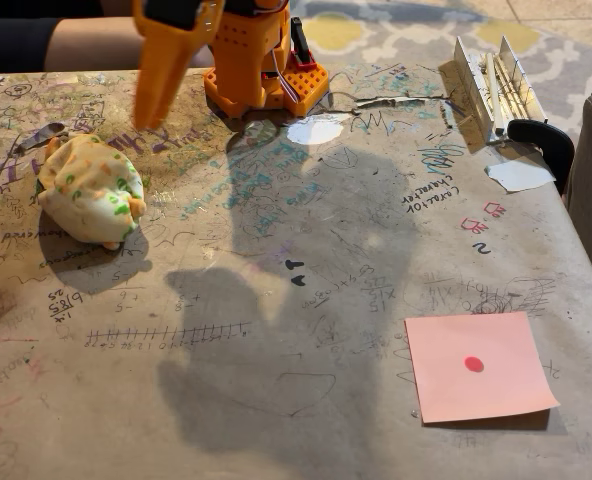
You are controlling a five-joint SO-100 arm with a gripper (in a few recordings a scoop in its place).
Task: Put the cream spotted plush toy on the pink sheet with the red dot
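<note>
Clearly, one cream spotted plush toy is lying at the left of the scribbled table in the fixed view, its long axis running from upper left down to lower right. One pink sheet with the red dot is lying flat at the lower right, well apart from the toy and bearing nothing. One orange gripper is hanging above the toy's upper right; whether its jaws are parted I cannot tell.

Counted on table: one plush toy, one pink sheet bearing one red dot, two white paper scraps.
</note>
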